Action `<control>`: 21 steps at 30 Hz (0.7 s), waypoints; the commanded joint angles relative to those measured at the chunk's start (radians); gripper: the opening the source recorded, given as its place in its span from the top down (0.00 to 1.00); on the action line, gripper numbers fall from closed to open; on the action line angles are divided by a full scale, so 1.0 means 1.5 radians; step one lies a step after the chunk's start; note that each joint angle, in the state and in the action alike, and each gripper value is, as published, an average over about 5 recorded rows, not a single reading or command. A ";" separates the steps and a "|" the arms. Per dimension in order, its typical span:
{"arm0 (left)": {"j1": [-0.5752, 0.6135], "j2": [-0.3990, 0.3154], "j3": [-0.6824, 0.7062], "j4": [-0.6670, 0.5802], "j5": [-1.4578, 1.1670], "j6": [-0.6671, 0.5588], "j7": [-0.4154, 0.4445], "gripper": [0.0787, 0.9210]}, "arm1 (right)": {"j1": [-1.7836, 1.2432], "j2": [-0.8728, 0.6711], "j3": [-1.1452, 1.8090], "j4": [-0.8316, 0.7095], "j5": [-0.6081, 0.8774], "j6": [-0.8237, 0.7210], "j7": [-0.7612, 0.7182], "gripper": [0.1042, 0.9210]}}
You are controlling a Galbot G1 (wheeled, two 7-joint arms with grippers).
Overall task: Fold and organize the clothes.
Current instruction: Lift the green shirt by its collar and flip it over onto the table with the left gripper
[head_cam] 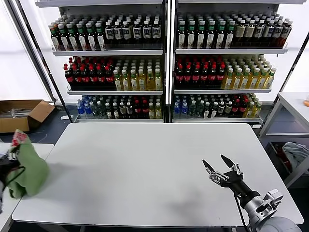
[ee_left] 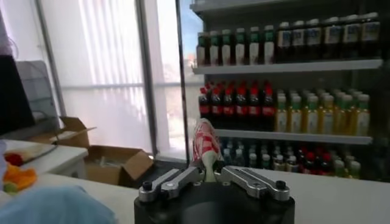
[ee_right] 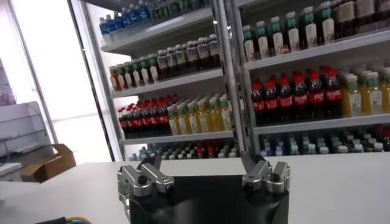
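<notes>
A Galbot G1 is holding 1 light green shirt [head_cam: 30,166] bunched and hanging at the far left edge of the white surface [head_cam: 145,169], its left hand [head_cam: 8,162] clamped together on a fold of the fabric; the wrist camera is showing the red-and-white checkered patch [ee_left: 205,143] pinched between the fingers [ee_left: 177,181]. The garment is dangling beside the surface and not lying on it, apparently so it can be carried over and spread flat before any folding. The right hand [head_cam: 219,170] is hovering well above the near right part of the surface, its 2 fingers spread apart and holding nothing, likely waiting to take a second corner. Shelves of bottled drinks [head_cam: 169,63] are filling the background, with a cardboard box [head_cam: 21,113] on the floor.
</notes>
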 commanded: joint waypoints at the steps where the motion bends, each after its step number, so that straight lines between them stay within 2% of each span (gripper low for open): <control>1: -0.023 -0.218 0.347 -0.157 -0.014 0.049 -0.157 0.95 | -0.003 0.002 0.008 0.018 0.001 -0.002 0.004 0.12; 5: -0.065 -0.244 0.453 -0.175 -0.081 0.070 -0.226 0.95 | -0.012 -0.004 0.017 0.024 0.000 -0.006 0.006 0.12; 9: -0.106 -0.238 0.508 -0.160 -0.115 0.074 -0.247 0.95 | -0.022 -0.008 0.022 0.029 -0.002 -0.010 0.008 0.12; 13: -0.152 -0.232 0.528 -0.140 -0.162 0.074 -0.277 0.95 | -0.027 -0.011 0.022 0.035 -0.004 -0.012 0.010 0.12; 18: -0.200 -0.234 0.540 -0.139 -0.261 0.073 -0.343 0.95 | -0.028 -0.017 0.009 0.041 -0.009 -0.017 0.014 0.12; 21: -0.206 -0.235 0.541 -0.138 -0.280 0.071 -0.336 0.95 | -0.028 -0.024 -0.004 0.043 -0.017 -0.019 0.017 0.12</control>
